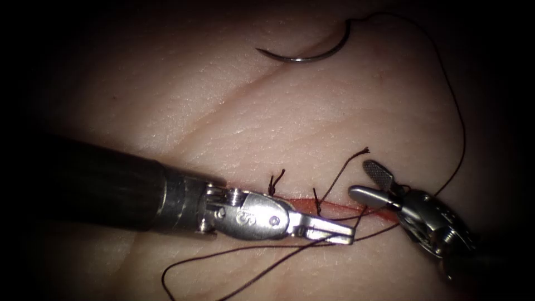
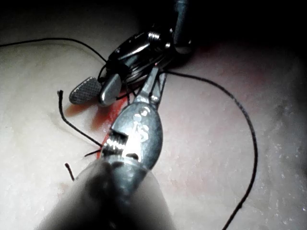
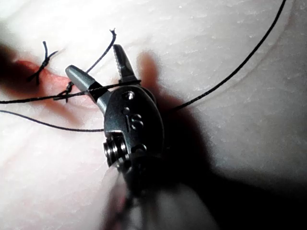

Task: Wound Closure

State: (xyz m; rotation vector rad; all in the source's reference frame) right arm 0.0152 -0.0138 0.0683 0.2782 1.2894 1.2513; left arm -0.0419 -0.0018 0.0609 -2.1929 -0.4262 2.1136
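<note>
The curved needle (image 1: 305, 54) lies free on the tissue (image 1: 234, 122) far behind the cut (image 1: 334, 209), held by neither tool. Its thread (image 1: 460, 120) arcs down the right side to the right tool. My left tool (image 1: 340, 231) lies along the cut with its jaws shut on the thread, and its tip (image 2: 158, 74) stops short of the other tool. My right tool (image 1: 361, 178) stands open at the cut's right end, holding nothing. A strand (image 3: 112, 86) drapes across its open jaws (image 3: 93, 60). A free thread tail (image 1: 348, 167) rises from a stitch (image 1: 317, 205).
A knotted stitch with short cut ends (image 1: 275, 181) sits on the cut to the left. Red fluid lines the cut. Loose thread loops (image 1: 184, 267) lie on the near tissue under the left shaft (image 1: 100, 187).
</note>
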